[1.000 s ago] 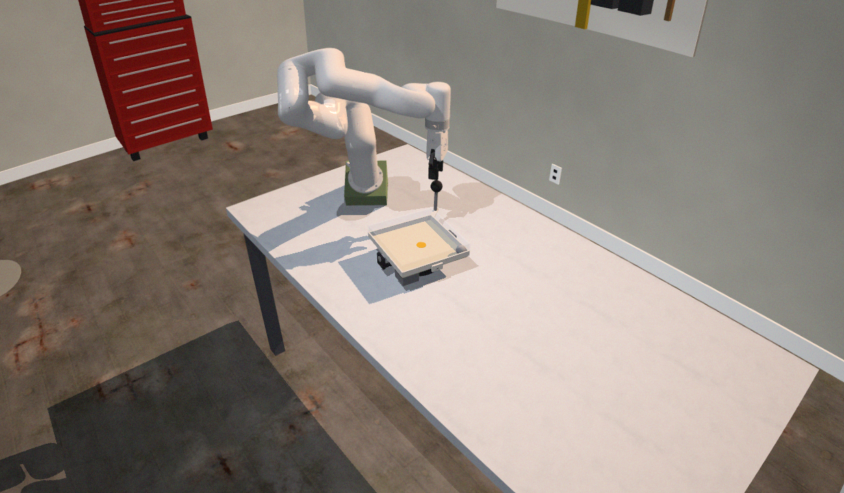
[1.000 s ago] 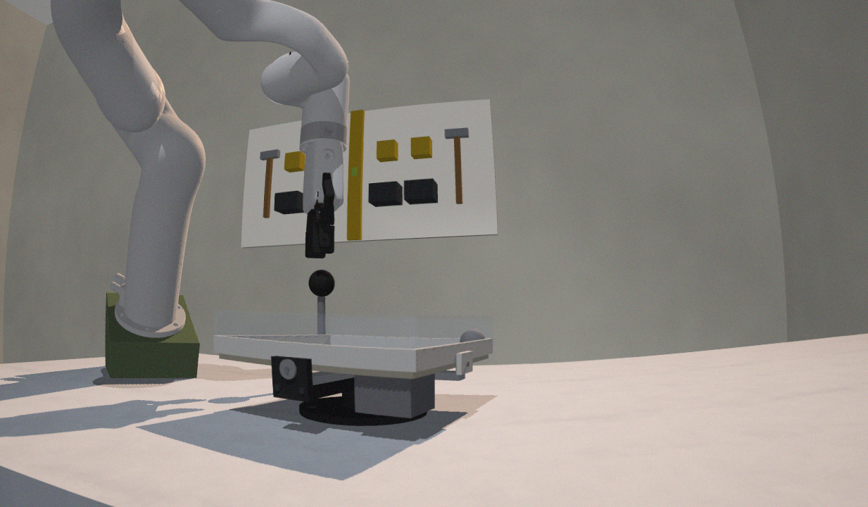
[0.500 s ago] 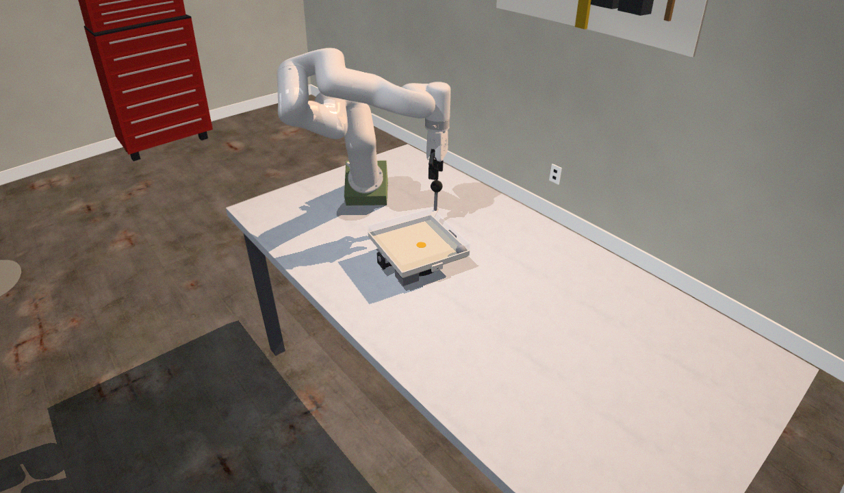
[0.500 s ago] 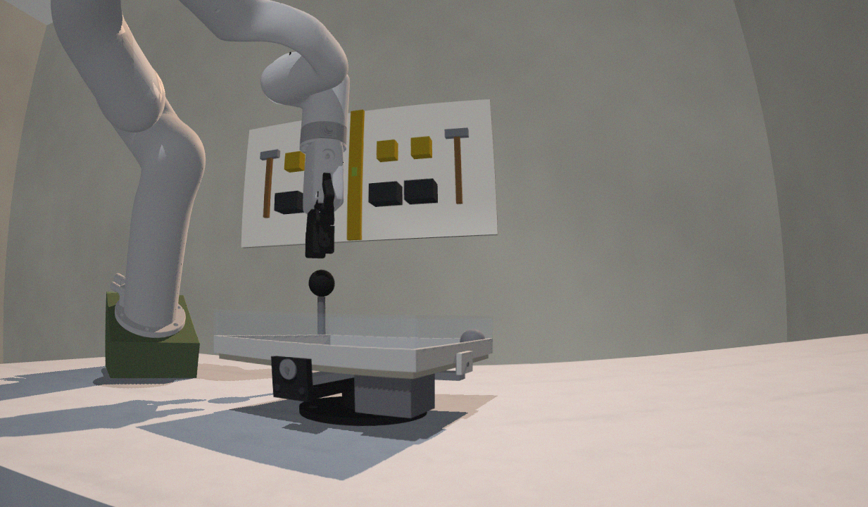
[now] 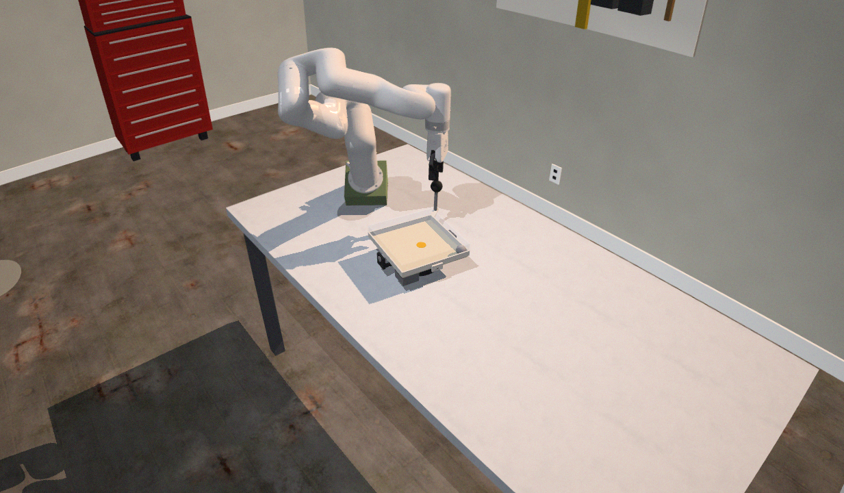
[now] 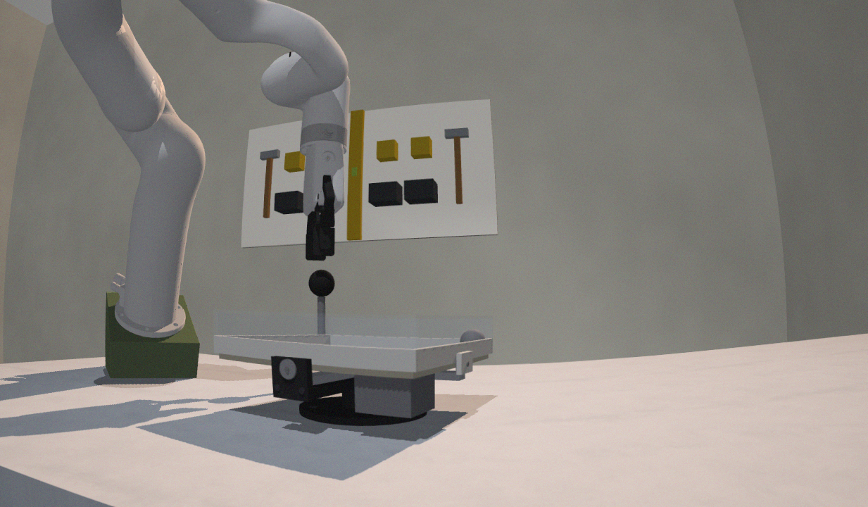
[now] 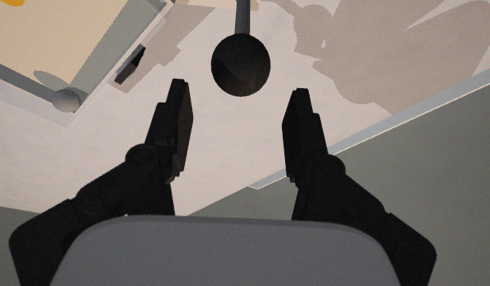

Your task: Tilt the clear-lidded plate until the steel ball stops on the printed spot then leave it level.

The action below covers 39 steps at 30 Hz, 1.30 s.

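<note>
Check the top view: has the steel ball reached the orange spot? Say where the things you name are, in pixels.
No, the steel ball (image 5: 461, 249) (image 6: 472, 336) (image 7: 66, 100) sits in a corner of the plate (image 5: 387, 259) (image 6: 373, 358) (image 7: 121, 59), away from the orange spot (image 5: 421, 244) (image 7: 13, 1).

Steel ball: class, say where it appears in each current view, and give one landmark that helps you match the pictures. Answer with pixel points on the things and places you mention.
Top: the steel ball (image 5: 461, 249) (image 6: 472, 336) (image 7: 66, 100) is just right of centre, in the plate's right-hand corner.
Exterior: right of centre, partly hidden behind the plate's rim (image 5: 406, 270) (image 6: 373, 359) (image 7: 123, 59).
Wrist: left side, in the plate's lower corner.
Shared landmark: the black knob (image 5: 436, 185) (image 6: 321, 283) (image 7: 241, 64) on its rod.
</note>
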{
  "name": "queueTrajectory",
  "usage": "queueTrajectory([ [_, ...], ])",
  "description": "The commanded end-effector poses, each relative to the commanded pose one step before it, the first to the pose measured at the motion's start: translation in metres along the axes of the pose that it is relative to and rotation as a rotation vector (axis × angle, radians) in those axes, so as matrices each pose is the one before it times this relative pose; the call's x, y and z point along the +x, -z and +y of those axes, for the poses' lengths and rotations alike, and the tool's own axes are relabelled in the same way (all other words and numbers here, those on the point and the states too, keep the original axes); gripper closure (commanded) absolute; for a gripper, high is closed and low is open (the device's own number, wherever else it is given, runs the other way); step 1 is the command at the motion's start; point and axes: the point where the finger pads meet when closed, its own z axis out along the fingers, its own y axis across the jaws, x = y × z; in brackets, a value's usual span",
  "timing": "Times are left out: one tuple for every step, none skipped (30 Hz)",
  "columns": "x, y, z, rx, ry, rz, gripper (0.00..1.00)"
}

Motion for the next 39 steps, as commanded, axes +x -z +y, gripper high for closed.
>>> queueTrajectory([
  [-0.00126,-0.0018,-0.00004,-0.00115,-0.00124,-0.00176,0.39],
  [-0.0001,-0.00069,0.0,0.0,0.0,0.0,0.39],
  [-0.00011,-0.00071,0.0,-0.00001,0.0,0.0,0.39],
  [-0.00011,-0.00074,0.0,-0.00001,0.00001,0.00001,0.39],
  [-0.00012,-0.00075,-0.00001,0.00001,0.0,0.0,0.39],
  [-0.00012,-0.00077,-0.00001,0.00001,-0.00001,0.0,0.39],
  [-0.00012,-0.00078,-0.00001,0.0,0.0,0.0,0.39],
  [-0.00012,-0.00079,-0.00001,0.0,0.0,0.0,0.39],
  [-0.00012,-0.0008,0.0,-0.00001,0.00001,0.0,0.39],
  [-0.00012,-0.0008,-0.00001,-0.00001,0.0,0.0,0.39],
  [0.0,0.0,0.0,0.0,0.0,0.0,0.39],
  [0.0,0.0,0.0,0.0,0.0,0.0,0.39],
  [-0.00013,-0.0008,-0.00001,0.00001,-0.00001,-0.00001,0.39],
  [-0.00012,-0.00079,-0.00001,0.00001,0.0,0.0,0.39],
  [-0.00012,-0.00079,-0.00001,0.0,0.0,0.0,0.39],
  [-0.00011,-0.00077,0.0,-0.00001,0.0,0.0,0.39],
  [-0.00011,-0.00076,0.0,-0.00001,0.00001,0.00001,0.39],
  [-0.00012,-0.00074,-0.00001,0.00001,-0.00001,0.0,0.39],
  [-0.00011,-0.00072,-0.00001,0.00001,-0.00001,0.0,0.39],
  [-0.00011,-0.00069,0.0,0.0,0.0,0.0,0.39],
  [-0.0001,-0.00067,0.0,0.0,0.0,0.0,0.39],
  [-0.00009,-0.00064,0.0,-0.00001,0.0,0.0,0.39],
  [-0.00009,-0.00061,0.0,-0.00001,0.00001,0.0,0.39],
  [-0.00009,-0.00057,0.0,0.0,0.0,0.0,0.39],
  [-0.00009,-0.00053,0.0,0.00001,-0.00001,0.0,0.39],
  [-0.00008,-0.0005,0.0,0.00001,0.0,0.0,0.39],
  [-0.00007,-0.00046,0.0,0.0,0.0,0.0,0.39],
  [0.0,0.0,0.0,0.0,0.0,0.0,0.39],
  [0.0,0.0,0.0,0.0,0.0,0.0,0.39],
  [-0.00006,-0.00042,0.0,0.0,0.0,0.0,0.39],
  [-0.00006,-0.00038,0.0,0.0,0.0,0.0,0.39],
  [-0.00005,-0.00034,0.0,0.0,0.0,0.0,0.39],
  [-0.00004,-0.0003,0.0,0.0,0.0,0.0,0.39],
  [-0.00004,-0.00026,0.0,0.0,0.0,0.0,0.39],
  [-0.00003,-0.00022,0.0,0.0,0.0,0.0,0.39],
  [-0.00003,-0.00019,0.0,0.0,0.0,0.0,0.39],
  [-0.00002,-0.00015,0.0,0.0,0.0,0.0,0.39],
  [-0.00002,-0.00012,0.0,0.0,0.0,0.0,0.39],
  [-0.00001,-0.00009,0.0,0.0,0.0,0.0,0.39],
])
